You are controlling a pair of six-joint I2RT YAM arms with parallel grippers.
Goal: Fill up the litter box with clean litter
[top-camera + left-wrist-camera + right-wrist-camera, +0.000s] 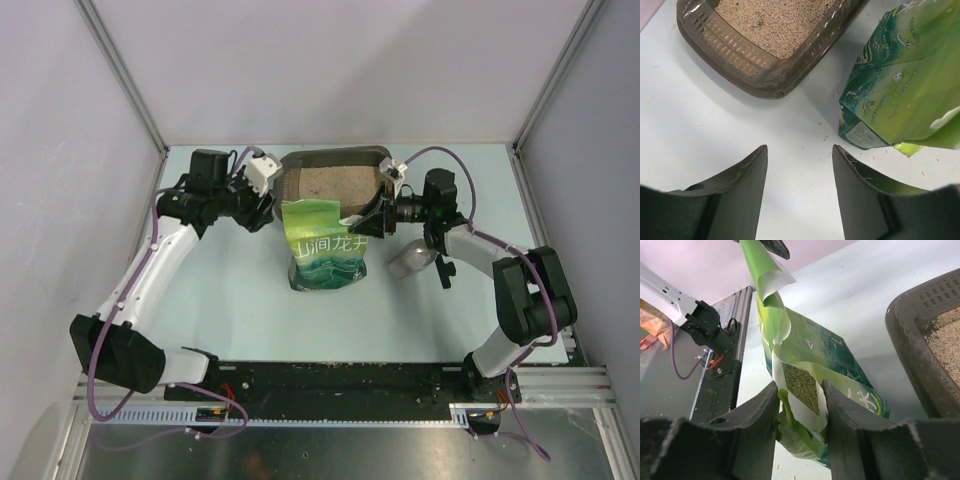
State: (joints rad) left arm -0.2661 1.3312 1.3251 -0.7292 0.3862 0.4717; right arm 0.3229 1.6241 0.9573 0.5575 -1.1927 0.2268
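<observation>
The dark brown-grey litter box (335, 152) stands at the back middle of the table, holding a layer of beige clean litter (332, 181). The green bag (328, 250) stands just in front of it. My right gripper (800, 385) is closing on the bag's (840, 360) open top edge, with granules (802, 382) showing inside the mouth. It sits at the bag's upper right in the top view (372, 220). My left gripper (799, 148) is open and empty over bare table, left of the bag (900, 85) and in front of the box (735, 55).
A silver metal scoop (408, 263) lies on the table right of the bag, under the right arm. Stray granules dot the table near the bag's base (827, 137). Enclosure walls close in the back and both sides.
</observation>
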